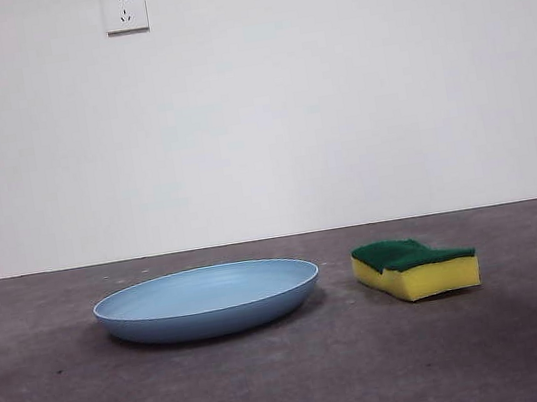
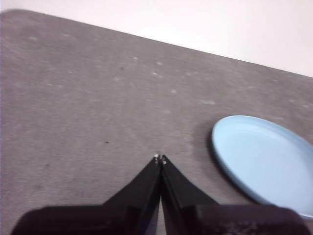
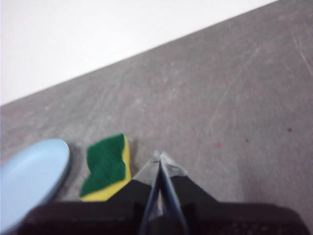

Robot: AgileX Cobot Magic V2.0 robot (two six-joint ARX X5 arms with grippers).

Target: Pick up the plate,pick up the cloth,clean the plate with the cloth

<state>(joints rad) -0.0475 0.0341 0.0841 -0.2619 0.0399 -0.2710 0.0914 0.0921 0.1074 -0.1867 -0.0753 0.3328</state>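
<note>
The light blue plate (image 1: 207, 299) lies flat on the grey table, left of centre in the front view. The cloth (image 1: 416, 266), a yellow sponge with a dark green top, lies just right of it, apart from it. No arm shows in the front view. My left gripper (image 2: 160, 159) is shut and empty above bare table, with the plate (image 2: 266, 161) off to its side. My right gripper (image 3: 160, 156) is shut and empty, held above the table, well short of the sponge (image 3: 106, 167); the plate (image 3: 32, 178) lies beyond the sponge.
The grey tabletop (image 1: 295, 379) runs back to a white wall (image 1: 255, 112) with two sockets (image 1: 124, 10) high up. Nothing else stands on the table.
</note>
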